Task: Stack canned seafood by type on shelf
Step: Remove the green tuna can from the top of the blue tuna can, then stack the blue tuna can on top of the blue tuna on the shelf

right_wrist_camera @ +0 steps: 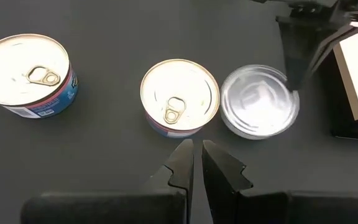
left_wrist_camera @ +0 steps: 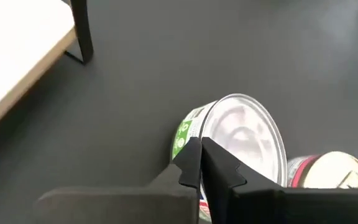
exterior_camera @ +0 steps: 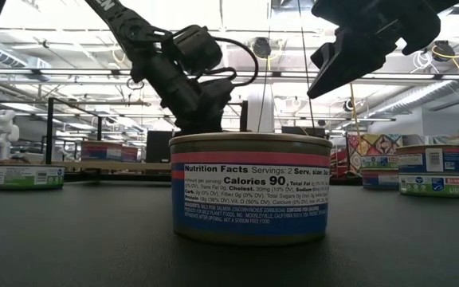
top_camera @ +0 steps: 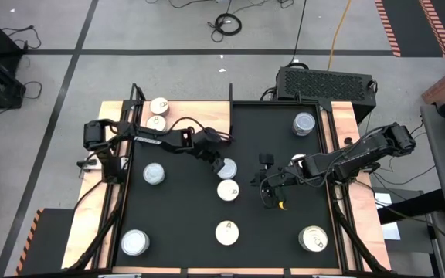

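Ten cans of seafood [top_camera: 227,232], two robot arms [top_camera: 161,139], one black mat [top_camera: 280,154].

Tins [right_wrist_camera: 179,93]: shiny metal lids, glossy paper labels. Mat [top_camera: 284,239]: matt black. Shelf [top_camera: 113,112]: pale wood grain.

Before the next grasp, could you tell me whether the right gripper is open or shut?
Shut: the right gripper shows its fingertips nearly touching, holding nothing.

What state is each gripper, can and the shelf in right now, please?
Left gripper, fingers shut, at the rim of the silver-lidded can.
Right gripper, fingers shut, empty.
Silver-lidded can, upright, sealed.
Pull-tab can, upright, sealed, beside it.
Shelf, holding two unstacked cans.
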Controlling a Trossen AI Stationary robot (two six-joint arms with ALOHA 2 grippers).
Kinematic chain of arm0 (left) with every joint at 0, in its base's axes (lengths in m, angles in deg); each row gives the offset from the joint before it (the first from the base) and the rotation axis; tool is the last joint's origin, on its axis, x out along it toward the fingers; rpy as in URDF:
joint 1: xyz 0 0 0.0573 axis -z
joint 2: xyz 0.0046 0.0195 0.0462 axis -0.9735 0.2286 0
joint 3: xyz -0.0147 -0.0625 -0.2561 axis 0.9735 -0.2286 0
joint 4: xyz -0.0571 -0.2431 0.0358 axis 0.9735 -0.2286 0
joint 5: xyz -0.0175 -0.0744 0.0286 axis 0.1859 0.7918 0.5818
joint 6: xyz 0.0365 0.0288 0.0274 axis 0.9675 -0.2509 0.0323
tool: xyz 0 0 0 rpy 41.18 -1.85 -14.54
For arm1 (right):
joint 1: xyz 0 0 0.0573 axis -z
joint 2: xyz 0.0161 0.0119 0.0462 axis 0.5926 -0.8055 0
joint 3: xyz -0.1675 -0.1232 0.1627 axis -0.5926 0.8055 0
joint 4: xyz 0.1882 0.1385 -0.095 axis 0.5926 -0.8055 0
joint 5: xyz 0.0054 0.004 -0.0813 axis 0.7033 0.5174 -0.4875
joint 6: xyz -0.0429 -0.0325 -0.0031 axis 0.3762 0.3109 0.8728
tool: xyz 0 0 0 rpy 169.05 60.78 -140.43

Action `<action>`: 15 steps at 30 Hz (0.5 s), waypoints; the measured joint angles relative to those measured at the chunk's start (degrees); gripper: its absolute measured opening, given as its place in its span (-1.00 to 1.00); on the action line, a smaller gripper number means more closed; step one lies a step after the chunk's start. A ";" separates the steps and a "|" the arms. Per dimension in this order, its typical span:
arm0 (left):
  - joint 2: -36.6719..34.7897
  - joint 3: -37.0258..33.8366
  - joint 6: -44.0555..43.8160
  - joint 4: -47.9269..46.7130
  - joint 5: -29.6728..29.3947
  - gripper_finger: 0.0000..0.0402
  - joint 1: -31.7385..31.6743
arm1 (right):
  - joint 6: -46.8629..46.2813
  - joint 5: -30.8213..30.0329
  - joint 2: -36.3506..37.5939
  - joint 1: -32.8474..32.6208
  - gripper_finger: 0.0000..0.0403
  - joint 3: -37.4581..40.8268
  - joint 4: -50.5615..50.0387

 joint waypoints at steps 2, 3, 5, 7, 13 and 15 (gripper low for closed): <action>-0.80 0.00 2.16 -0.14 -0.27 -0.85 -0.01 | 0.00 0.00 0.00 0.00 -0.87 0.00 0.00; -1.40 0.02 3.12 0.22 -0.29 -0.81 0.05 | 0.00 0.00 0.00 0.00 -0.87 0.00 0.02; -2.54 0.02 4.72 0.12 -0.27 -0.71 0.06 | 0.00 0.00 0.00 0.00 -0.87 0.00 -0.02; -3.94 0.02 6.22 -0.18 -0.29 -0.61 0.06 | 0.00 0.00 0.00 -0.01 -0.87 0.00 0.01; -8.75 0.04 19.64 -2.13 7.14 -0.51 3.16 | 0.03 0.13 0.00 -0.02 -0.87 0.00 -0.01; -9.35 0.04 26.02 -2.64 7.34 -0.51 6.68 | 0.07 0.17 0.00 -0.02 -0.87 0.00 0.01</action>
